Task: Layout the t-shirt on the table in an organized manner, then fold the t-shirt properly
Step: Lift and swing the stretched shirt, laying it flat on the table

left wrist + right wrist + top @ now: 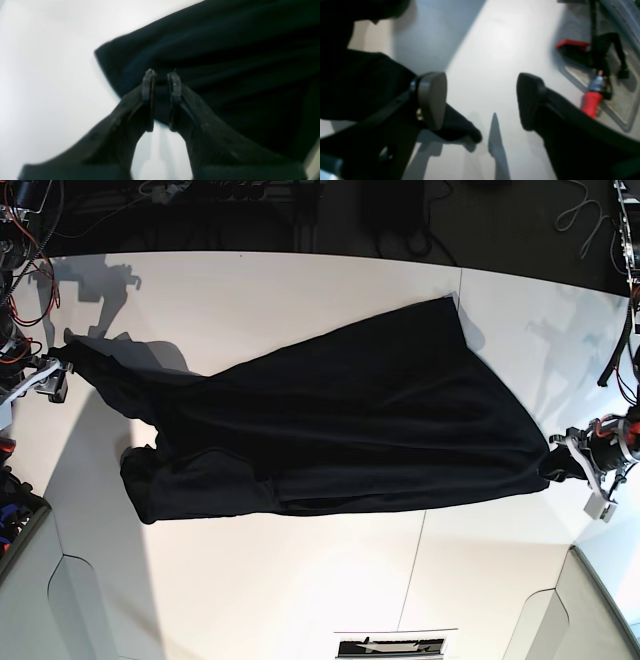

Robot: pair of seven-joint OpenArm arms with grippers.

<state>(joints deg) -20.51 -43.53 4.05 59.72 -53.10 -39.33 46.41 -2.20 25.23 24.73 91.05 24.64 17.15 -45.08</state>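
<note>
The black t-shirt [330, 430] lies stretched across the white table [300, 580], wide at the right and bunched at the left. In the base view my left gripper [558, 464] is above the shirt's right corner near the table's right edge. The left wrist view shows the left gripper [162, 75] with its fingers close together and dark t-shirt [225, 62] fabric below them. My right gripper [481, 100] stands wide open above the table; the t-shirt [357, 82] hangs beside its left finger [432, 100]. In the base view the right gripper [62, 367] sits at the shirt's far left corner.
A red-handled tool [591, 105] and a red bracket [572, 43] lie on a grey surface past the table's edge. Cables and arm mounts line the far edge [250, 200]. A thin seam [420, 550] crosses the tabletop, and a printed sheet [395, 645] lies at the front.
</note>
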